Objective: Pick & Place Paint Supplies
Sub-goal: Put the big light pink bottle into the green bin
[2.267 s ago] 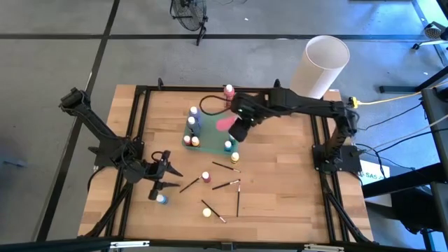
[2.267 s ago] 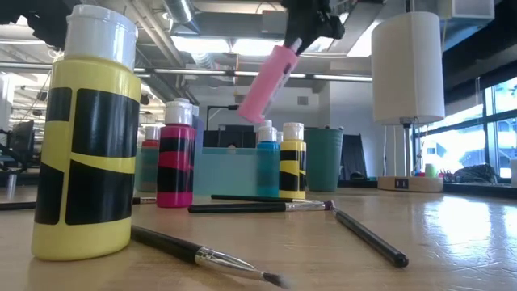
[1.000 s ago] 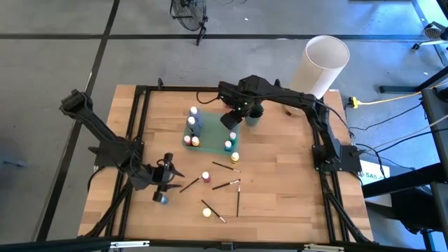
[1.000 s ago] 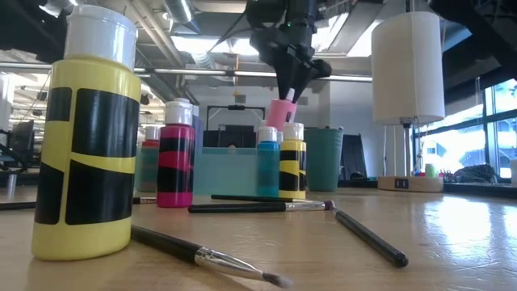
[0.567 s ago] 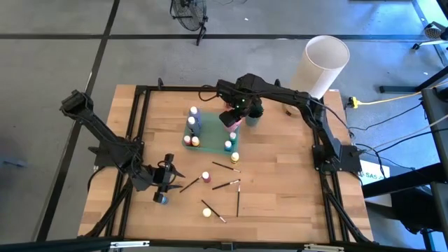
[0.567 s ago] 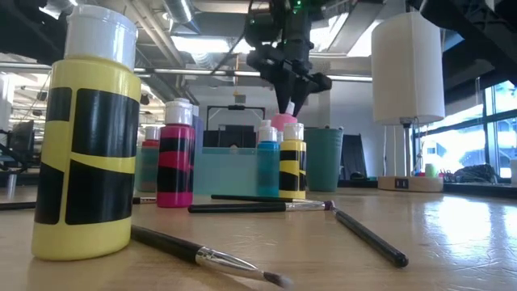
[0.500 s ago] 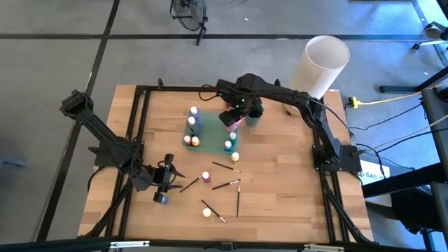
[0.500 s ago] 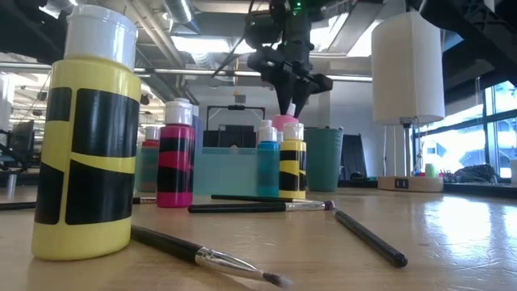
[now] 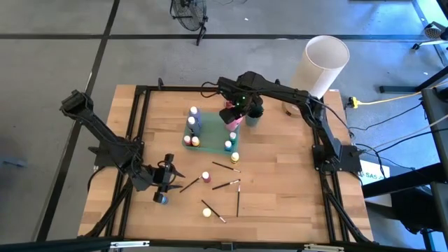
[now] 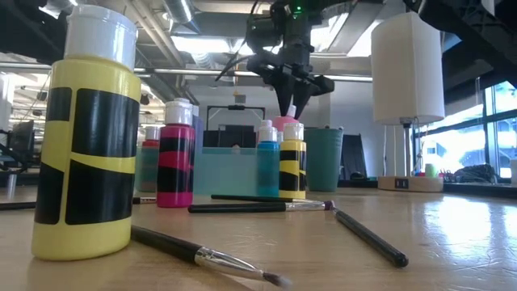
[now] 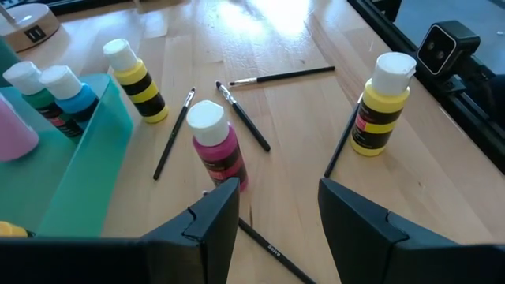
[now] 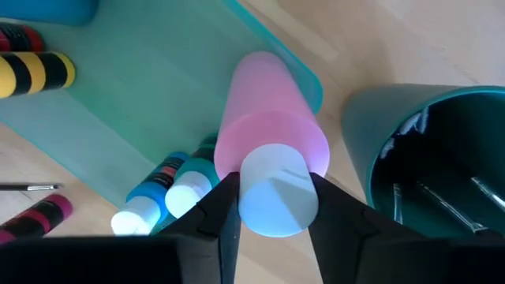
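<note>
- Broadly, the wooden table (image 9: 280,175) carries everything, with a big white cylinder (image 9: 318,66) standing at its far right corner.
- Next, a teal tray (image 9: 208,133) sits mid-table, holding several white-capped paint bottles at its edges; a dark teal cup (image 12: 430,150) stands just beside it.
- The right gripper (image 9: 234,110) hangs over the tray's far end, fingers clamped on the white cap of a tall pink bottle (image 12: 264,118), which stands upright in the tray.
- The left gripper (image 11: 276,213) waits low near the table's front left, fingers apart and gripping nothing, a blue bottle (image 9: 162,199) just beside it.
- Loose on the wood lie a magenta bottle (image 11: 215,146), two yellow bottles (image 11: 379,102) and several thin brushes (image 11: 245,117).
</note>
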